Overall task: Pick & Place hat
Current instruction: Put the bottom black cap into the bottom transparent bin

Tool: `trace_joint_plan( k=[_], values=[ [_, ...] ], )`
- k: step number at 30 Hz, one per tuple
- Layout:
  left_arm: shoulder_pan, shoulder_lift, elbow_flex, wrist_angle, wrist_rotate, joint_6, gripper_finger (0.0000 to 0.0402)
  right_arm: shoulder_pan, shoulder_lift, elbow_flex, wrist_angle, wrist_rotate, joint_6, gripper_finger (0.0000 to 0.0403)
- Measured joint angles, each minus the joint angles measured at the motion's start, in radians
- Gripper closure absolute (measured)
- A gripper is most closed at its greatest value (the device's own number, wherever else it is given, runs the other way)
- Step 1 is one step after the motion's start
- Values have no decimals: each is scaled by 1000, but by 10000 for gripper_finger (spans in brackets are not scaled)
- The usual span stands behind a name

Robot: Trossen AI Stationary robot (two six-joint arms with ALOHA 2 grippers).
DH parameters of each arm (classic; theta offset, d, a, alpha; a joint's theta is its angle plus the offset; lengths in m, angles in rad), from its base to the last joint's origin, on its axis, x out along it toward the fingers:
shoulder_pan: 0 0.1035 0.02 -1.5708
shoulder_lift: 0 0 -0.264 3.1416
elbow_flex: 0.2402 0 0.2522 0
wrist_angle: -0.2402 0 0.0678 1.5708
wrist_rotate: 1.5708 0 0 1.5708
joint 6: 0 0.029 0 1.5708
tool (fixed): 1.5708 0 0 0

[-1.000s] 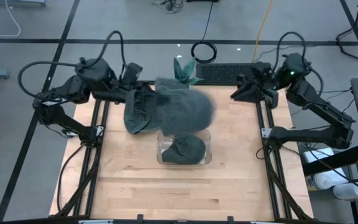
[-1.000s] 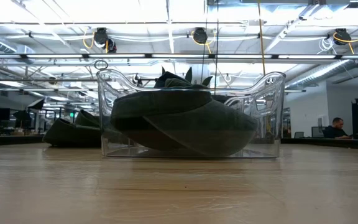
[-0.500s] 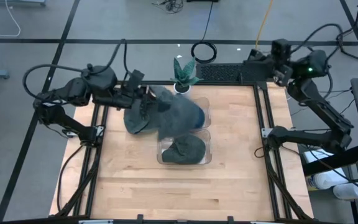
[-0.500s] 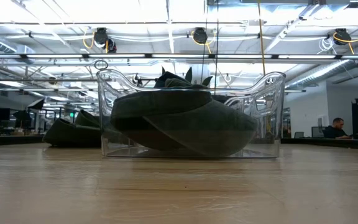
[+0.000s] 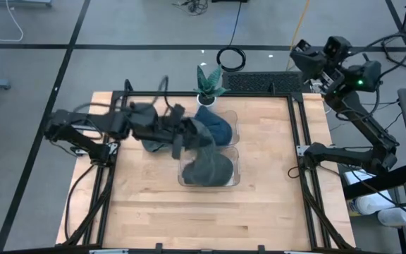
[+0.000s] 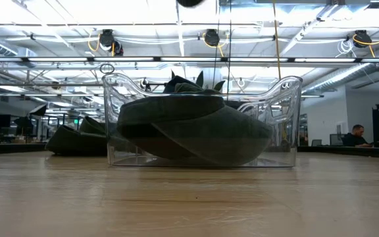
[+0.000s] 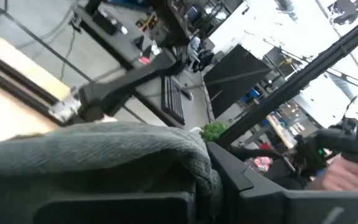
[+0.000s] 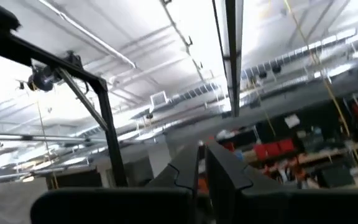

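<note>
The left tool (image 5: pixel 182 135) is reaching over the middle of the tabletop (image 5: pixel 259 204), clamped on a grey-green hat (image 5: pixel 201 137) that is hanging above the clear plastic bin (image 5: pixel 235 159). Another dark hat (image 6: pixel 189 131) is lying inside that bin. The right tool (image 8: pixel 202 165) is raised beyond the tabletop's far right corner, fingers together.

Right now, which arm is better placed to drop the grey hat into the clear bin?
Left. Its tool is shut on the grey hat, hanging over the clear bin, which already holds another hat. The right tool is raised off the table's far right corner, pointing away, fingers closed and empty.
</note>
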Motion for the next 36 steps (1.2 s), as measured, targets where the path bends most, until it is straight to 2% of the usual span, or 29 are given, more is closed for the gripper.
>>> trace_joint_plan(
  k=[11, 21, 30, 36],
  values=[
    [-38, -2, -268, 294, -53, -127, 383, 1, 0, 0, 192, 150, 6, 385],
    [-51, -2, -452, 420, -88, -234, 383, 11, 0, 0, 202, 150, 6, 391],
    [-39, 42, -524, 432, -102, -306, 383, 18, 0, 0, 202, 148, 6, 392],
    [-28, 122, -526, 432, -38, -350, 383, 18, 0, 0, 202, 148, 2, 392]
  ],
)
